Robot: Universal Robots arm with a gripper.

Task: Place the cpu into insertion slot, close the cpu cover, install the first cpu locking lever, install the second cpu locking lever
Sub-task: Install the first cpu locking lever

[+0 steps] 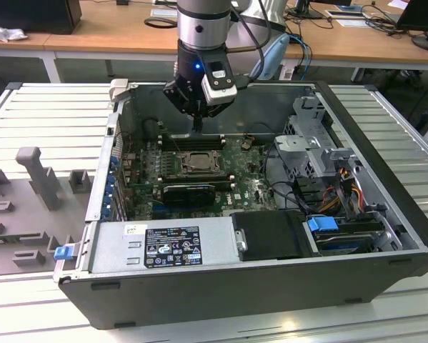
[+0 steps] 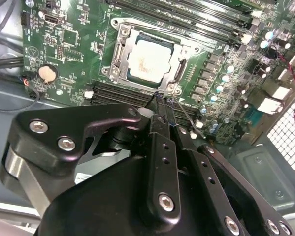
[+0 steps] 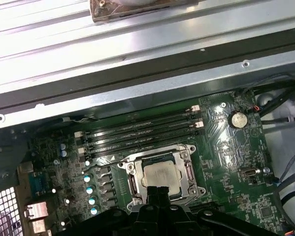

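Cpu (image 2: 149,59) lies seated in the insertion slot (image 1: 181,166) on the green motherboard (image 2: 73,49). You can see the cpu cover (image 2: 130,37) folded flat around it, its window framing the pale top. Your end effector (image 1: 198,127) hangs near the socket's rim, at 12 o'clock from the chip in the exterior view. Its fingers are clenched together, with nothing visible between them.

An open computer case (image 1: 271,293) is lying on a slatted metal table (image 1: 49,107). Inside the case, a grey power supply (image 1: 163,246) is sitting against one wall, a drive cage (image 1: 310,136) is standing in a corner, and a coin cell battery (image 3: 237,119) is sitting on the motherboard (image 3: 221,157). Beside the case, grey fixtures (image 1: 38,171) are standing.
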